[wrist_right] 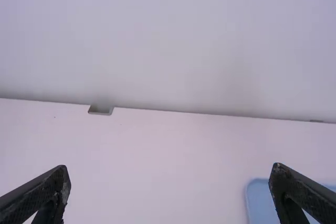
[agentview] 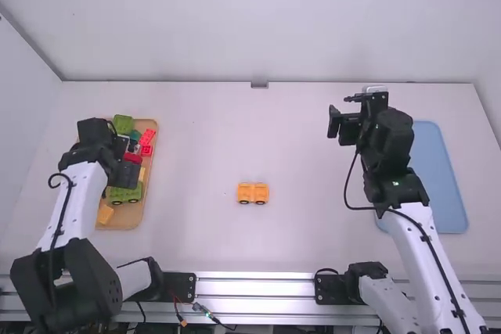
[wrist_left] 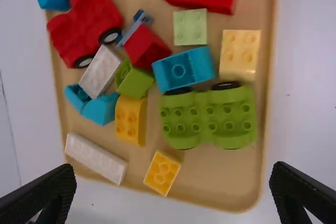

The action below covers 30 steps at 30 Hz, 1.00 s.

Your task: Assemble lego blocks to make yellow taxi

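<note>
While small in high view, yellow block (wrist_left: 162, 173) clearly studded from left wrist.

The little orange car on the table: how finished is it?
Only begun, I think: the orange wheeled piece stands on the table, no other colour on top. Nothing is in hand; both arms' jaws are open and empty. Left to add, probably: yellow blocks from the tray.

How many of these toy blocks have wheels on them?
3: an orange one out on the table, and a red one and a green one in the tan tray. More may be hidden in that tray.
</note>
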Available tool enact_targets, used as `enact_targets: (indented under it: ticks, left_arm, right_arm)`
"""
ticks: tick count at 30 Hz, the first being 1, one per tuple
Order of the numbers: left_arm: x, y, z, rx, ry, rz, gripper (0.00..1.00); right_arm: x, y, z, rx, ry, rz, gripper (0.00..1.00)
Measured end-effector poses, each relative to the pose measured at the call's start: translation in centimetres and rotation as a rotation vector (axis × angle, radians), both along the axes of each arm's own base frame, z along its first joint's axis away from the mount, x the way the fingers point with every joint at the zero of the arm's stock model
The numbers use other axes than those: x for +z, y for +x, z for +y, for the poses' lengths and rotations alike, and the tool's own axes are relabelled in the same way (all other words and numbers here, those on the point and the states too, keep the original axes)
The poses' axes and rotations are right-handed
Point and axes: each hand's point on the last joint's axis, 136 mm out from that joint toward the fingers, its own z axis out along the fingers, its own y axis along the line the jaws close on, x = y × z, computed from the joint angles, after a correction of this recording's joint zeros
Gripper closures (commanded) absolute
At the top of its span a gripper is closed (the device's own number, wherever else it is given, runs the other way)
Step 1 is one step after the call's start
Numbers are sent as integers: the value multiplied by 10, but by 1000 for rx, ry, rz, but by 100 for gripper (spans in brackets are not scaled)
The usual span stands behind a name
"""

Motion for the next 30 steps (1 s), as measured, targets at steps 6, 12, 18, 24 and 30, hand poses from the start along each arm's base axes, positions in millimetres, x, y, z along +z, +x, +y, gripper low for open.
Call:
enact_targets:
  ticks: [6,12,18,24,30]
  left_arm:
    - [-3,-8,10,-46,-54,1,1]
    - [-28,-61,40,47,-143,152,1]
    - [-44,-66,60,9,-163,173,1]
    - [-65,-63,58,-91,-214,217,1]
    - [-86,-67,53,-153,-270,282,1]
  right_arm:
    - [2,1,0,7,-30,-13,1]
    - [8,3,0,16,-47,-41,1]
    - [14,4,1,21,-60,-66,1]
    - [13,4,0,20,-63,-66,1]
    - [15,4,0,21,-65,-71,1]
